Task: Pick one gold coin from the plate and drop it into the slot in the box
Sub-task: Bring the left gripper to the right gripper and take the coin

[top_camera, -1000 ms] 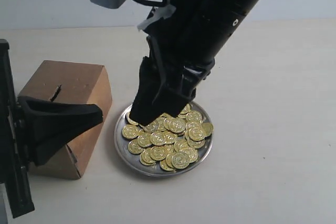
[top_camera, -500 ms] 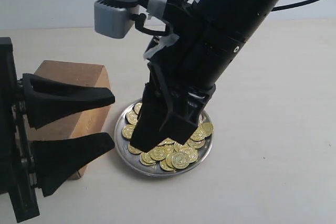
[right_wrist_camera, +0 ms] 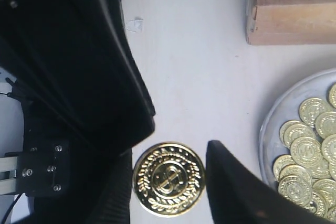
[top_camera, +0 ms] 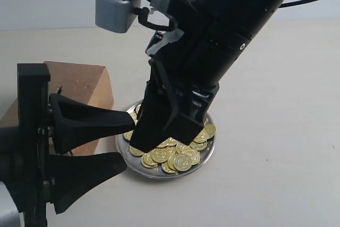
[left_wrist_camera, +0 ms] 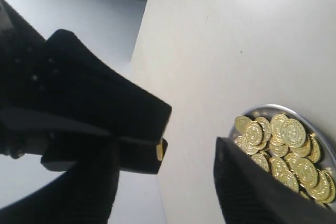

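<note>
Showing flat face, coin edge-gripped, right hand

1 plate, 1 box, 2 end effectors, dozens gold coins.

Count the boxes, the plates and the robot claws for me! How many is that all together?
Boxes: 1
Plates: 1
Robot claws: 2 (the left claw is open, the right claw has a gold coin between its fingers)
Total: 4
</note>
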You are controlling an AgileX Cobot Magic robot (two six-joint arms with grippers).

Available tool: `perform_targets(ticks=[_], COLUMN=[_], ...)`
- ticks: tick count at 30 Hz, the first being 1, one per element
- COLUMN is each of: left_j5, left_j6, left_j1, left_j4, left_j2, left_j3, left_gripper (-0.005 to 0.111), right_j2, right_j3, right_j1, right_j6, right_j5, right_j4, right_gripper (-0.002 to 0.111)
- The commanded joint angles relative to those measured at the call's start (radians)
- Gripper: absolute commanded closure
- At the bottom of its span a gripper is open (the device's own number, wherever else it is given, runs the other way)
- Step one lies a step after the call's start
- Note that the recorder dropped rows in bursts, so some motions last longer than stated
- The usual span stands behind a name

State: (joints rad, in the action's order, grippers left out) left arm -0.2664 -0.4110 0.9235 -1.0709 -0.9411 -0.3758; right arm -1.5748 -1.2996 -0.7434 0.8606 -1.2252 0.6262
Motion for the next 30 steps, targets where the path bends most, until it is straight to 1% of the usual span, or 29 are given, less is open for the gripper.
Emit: perform_targets(ticks=[1,5,9,15,17,19,24,27,30], left_j5=[-0.002,-0.013,-0.013,-0.021,-0.023,-0.025,-0.028,-0.030,-0.030], left_j6=[-0.001,-0.001,-0.001,-0.001,-0.001,-0.001,-0.003,-0.003,-0.004], left_j1=[0.006,0.006,0.006,0.006,0.006,0.006,0.006,0.006,0.006], left_j4=[0.009,0.009,0.013,0.013,0.013,0.013,0.013,0.013,0.013], left_j2=[-0.026,-0.048,-0.072,-0.072,-0.072,-0.072,-0.072,-0.072,-0.072], left_j3=[-0.023,-0.045,-0.057,-0.057,-0.057,-0.057,-0.057,-0.057,-0.057], left_gripper=[0.053,0.053,0.054,0.054,0.056,0.063,0.091,0.106,0.107], right_j2=[0.017,0.019,0.019,0.019,0.019,0.019,0.019,0.019,0.019], right_j3=[0.007,0.007,0.007,0.007,0.007,0.007,0.007,0.007,0.007], right_j1=[-0.001,-0.013,-0.052,-0.054,-0.054,-0.054,-0.054,-0.054,-0.054], right_j6=[0.016,0.020,0.035,0.035,0.035,0.035,0.035,0.035,0.035], right_j5=[0.004,0.004,0.004,0.004,0.004,0.004,0.004,0.004,0.004], right_j4=[0.030,0.030,0.021,0.019,0.019,0.019,0.019,0.019,0.019], right_gripper=[0.073,0.073,0.073,0.073,0.073,0.073,0.073,0.073,0.073])
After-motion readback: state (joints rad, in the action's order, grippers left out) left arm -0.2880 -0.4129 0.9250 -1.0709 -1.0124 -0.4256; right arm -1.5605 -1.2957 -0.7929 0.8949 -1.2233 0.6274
